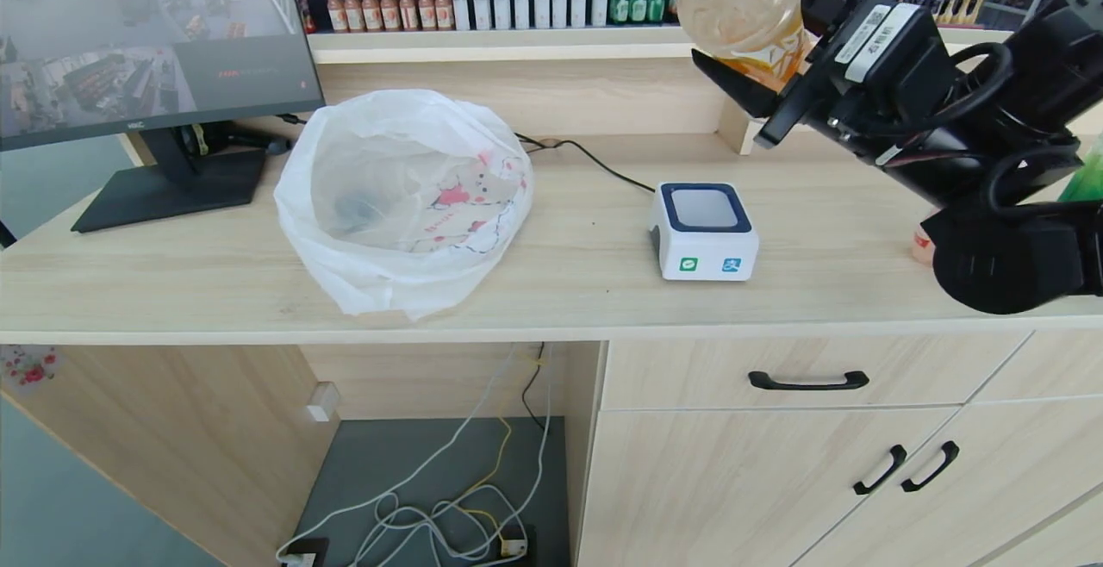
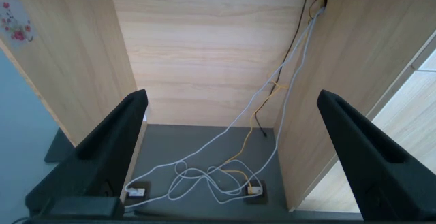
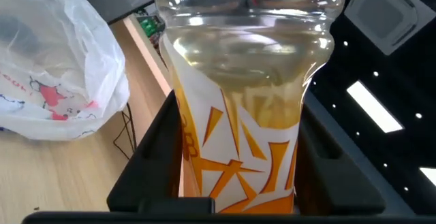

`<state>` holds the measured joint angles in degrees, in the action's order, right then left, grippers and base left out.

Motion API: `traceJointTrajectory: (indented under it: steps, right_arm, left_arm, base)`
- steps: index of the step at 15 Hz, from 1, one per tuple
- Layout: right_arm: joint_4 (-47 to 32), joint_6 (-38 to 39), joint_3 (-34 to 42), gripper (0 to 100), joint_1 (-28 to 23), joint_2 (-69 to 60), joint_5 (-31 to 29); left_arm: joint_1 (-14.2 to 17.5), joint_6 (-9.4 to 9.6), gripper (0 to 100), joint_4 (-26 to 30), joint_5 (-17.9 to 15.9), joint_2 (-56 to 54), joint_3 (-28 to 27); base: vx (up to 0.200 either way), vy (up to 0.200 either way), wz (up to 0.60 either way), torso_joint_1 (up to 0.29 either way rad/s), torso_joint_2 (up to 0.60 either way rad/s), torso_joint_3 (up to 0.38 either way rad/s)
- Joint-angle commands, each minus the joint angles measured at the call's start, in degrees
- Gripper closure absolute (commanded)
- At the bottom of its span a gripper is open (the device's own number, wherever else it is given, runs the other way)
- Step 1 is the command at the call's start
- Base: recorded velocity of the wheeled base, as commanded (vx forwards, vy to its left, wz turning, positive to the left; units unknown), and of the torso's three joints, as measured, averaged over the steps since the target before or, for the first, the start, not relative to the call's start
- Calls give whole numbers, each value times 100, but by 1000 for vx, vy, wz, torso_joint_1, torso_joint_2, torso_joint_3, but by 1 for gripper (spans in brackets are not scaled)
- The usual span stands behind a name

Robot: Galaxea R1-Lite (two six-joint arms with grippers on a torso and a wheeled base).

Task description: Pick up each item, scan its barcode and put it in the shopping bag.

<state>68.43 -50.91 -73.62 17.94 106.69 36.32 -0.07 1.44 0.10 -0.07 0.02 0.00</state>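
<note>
Amber drink bottle (image 1: 741,11), pinched aslant in the right gripper (image 1: 763,76) high over the counter (image 1: 586,291), likely for presenting its barcode to the scanner (image 1: 702,231) near the open shopping bag (image 1: 401,196); left gripper (image 2: 231,149) spread, unladen, below counter level.

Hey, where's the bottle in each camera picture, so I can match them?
Head view: the bottle is at the top right, held in the right gripper above the counter.
Right wrist view: the bottle is close up in the middle.
Left wrist view: looks under the counter at the cables.
Shared landmark: the shopping bag on the counter; the right wrist view has that bag too.
</note>
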Motion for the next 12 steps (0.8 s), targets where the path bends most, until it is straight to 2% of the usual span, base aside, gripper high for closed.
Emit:
traceJointTrajectory:
  steps: [1, 7, 12]
  right_arm:
    - [145, 2, -3, 100, -28, 352, 227]
    - [426, 37, 14, 100, -116, 590, 860]
    - [558, -60, 137, 100, -81, 748, 965]
  left_arm:
    - [-1, -3, 0, -1, -1, -2, 0]
    - [-1, -3, 0, -1, -1, -2, 0]
    - [-1, 6, 0, -1, -1, -2, 0]
  base:
    - [0, 0, 0, 0, 0, 0]
    - [0, 0, 0, 0, 0, 0]
    - [0, 0, 0, 0, 0, 0]
